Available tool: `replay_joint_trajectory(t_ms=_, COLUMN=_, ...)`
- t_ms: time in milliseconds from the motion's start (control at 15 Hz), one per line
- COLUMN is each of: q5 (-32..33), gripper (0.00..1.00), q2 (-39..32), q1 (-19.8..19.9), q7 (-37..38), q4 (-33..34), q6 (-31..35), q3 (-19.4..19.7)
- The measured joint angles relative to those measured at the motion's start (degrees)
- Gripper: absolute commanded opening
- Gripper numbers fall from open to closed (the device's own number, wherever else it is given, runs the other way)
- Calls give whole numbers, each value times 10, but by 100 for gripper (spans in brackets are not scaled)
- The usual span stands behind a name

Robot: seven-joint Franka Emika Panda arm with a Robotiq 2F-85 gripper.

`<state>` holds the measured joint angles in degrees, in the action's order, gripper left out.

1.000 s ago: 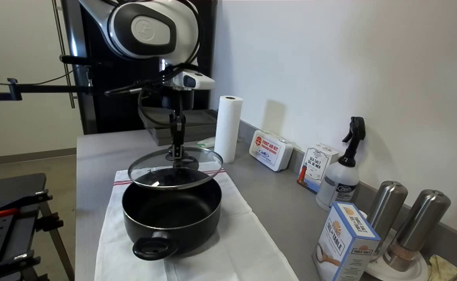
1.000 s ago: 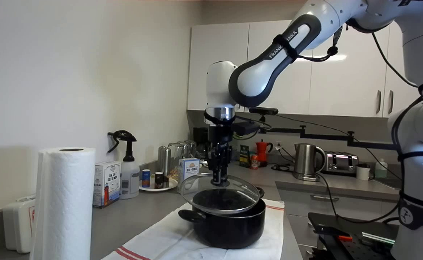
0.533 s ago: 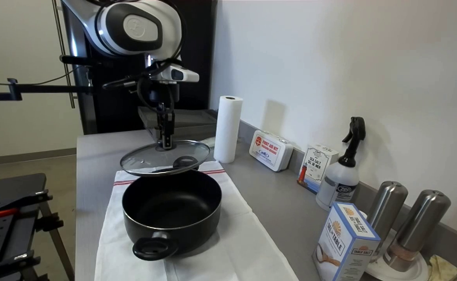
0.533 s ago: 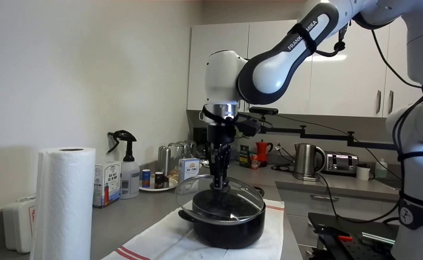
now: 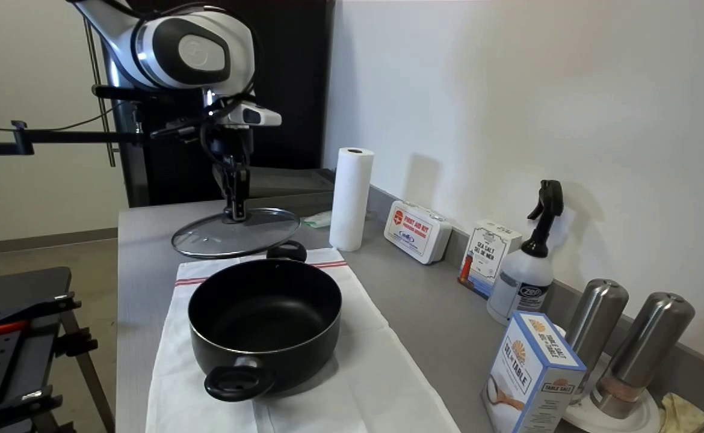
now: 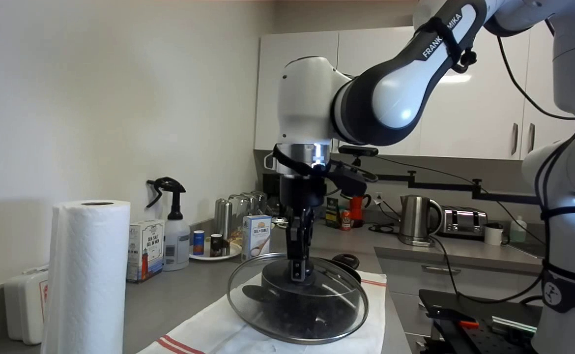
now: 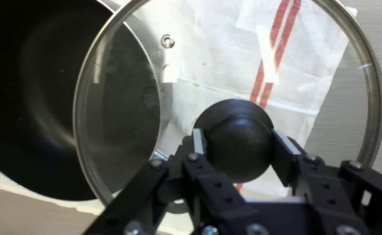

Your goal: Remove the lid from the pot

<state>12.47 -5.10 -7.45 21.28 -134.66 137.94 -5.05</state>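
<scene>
Pinching the black knob (image 7: pixel 241 151), the gripper (image 7: pixel 241 141) holds the glass lid (image 5: pixel 210 237) beyond the uncovered two-handled pot (image 5: pixel 304 358), toward the far edge of the bench (image 5: pixel 421 313) in an exterior view. The pot stands on a red-striped towel (image 5: pixel 376 385), nearer the open edge than the wall (image 5: pixel 478 120).

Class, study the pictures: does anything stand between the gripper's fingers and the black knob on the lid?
Nothing visible does. In the wrist view, the gripper holds the knob of the lid, one of its fingers on each side. The pot stands off to one side of that grip.
</scene>
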Motion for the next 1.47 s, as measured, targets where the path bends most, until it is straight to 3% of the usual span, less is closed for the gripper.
replay_joint_trajectory(t_ms=600, q5=0, gripper=25, q2=-71, q1=-41, q7=37, q4=15, q6=51, q3=-17)
replay_joint_trajectory(t_ms=1467, q5=-1, gripper=25, q2=-131, q1=-65, q7=43, q4=32, q6=75, q3=-15)
